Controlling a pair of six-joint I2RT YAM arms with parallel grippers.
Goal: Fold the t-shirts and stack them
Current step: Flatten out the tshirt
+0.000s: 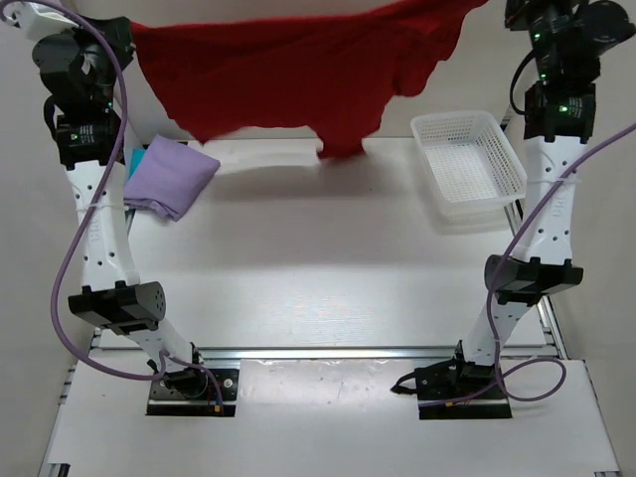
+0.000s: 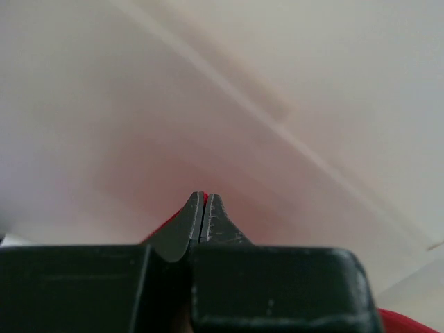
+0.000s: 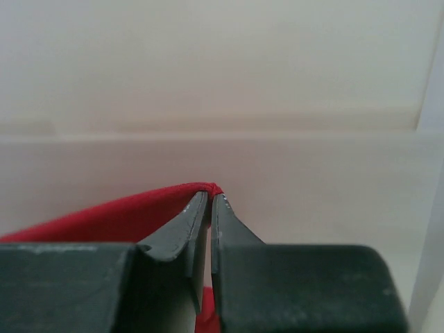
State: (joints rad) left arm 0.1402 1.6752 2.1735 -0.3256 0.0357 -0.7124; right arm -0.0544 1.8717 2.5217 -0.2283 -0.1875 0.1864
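Observation:
The deep red t-shirt (image 1: 298, 75) hangs stretched in the air across the far side of the table, its lowest corner dangling near the middle. My left gripper (image 2: 202, 195) is shut on its left top edge, a sliver of red cloth (image 2: 159, 225) showing beside the fingers. My right gripper (image 3: 210, 194) is shut on the right top edge, with red cloth (image 3: 104, 218) draped over its left finger. A folded lavender t-shirt (image 1: 169, 177) lies at the far left of the table on top of a teal t-shirt (image 1: 132, 159), of which only an edge shows.
A white mesh basket (image 1: 492, 179) stands at the far right of the table. Both arms rise tall at the table's left and right sides. The wall is close behind the held shirt.

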